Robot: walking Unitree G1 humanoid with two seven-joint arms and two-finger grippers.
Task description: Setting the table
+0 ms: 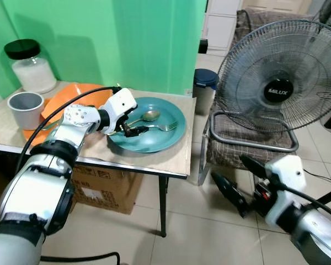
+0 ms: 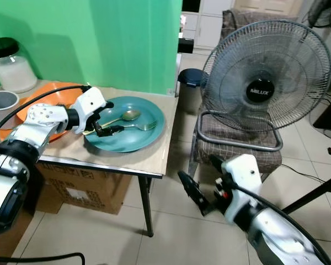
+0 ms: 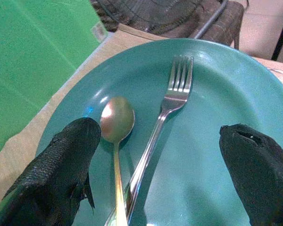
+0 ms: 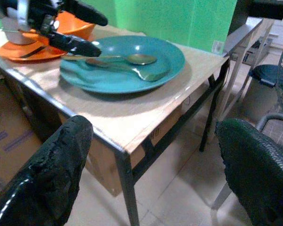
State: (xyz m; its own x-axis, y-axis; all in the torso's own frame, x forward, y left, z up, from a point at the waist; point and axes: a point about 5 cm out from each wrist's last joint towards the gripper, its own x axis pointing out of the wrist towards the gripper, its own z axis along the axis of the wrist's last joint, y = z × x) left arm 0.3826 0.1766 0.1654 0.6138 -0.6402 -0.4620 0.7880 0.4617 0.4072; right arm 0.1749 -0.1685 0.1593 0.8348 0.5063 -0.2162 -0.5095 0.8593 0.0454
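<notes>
A teal plate (image 1: 174,138) lies on the wooden table (image 1: 174,161) near its right end. A spoon (image 1: 151,115) and a fork (image 1: 166,127) rest side by side in it, heads toward the fan. My left gripper (image 1: 129,126) hovers low over the plate's left part, open. In the left wrist view its two fingers straddle the handles of the spoon (image 3: 117,120) and fork (image 3: 177,92) without closing on them. My right gripper (image 1: 240,178) is open and holds nothing. It hangs over the tiled floor, to the right of the table and a little above its top.
An orange bowl on an orange plate (image 1: 71,98), a grey cup (image 1: 26,108) and a black-lidded jar (image 1: 30,67) stand on the table's left. A cardboard box (image 1: 105,190) sits under it. A standing fan (image 1: 278,83), a cushioned chair (image 1: 248,138) and a bin (image 1: 205,85) crowd the right.
</notes>
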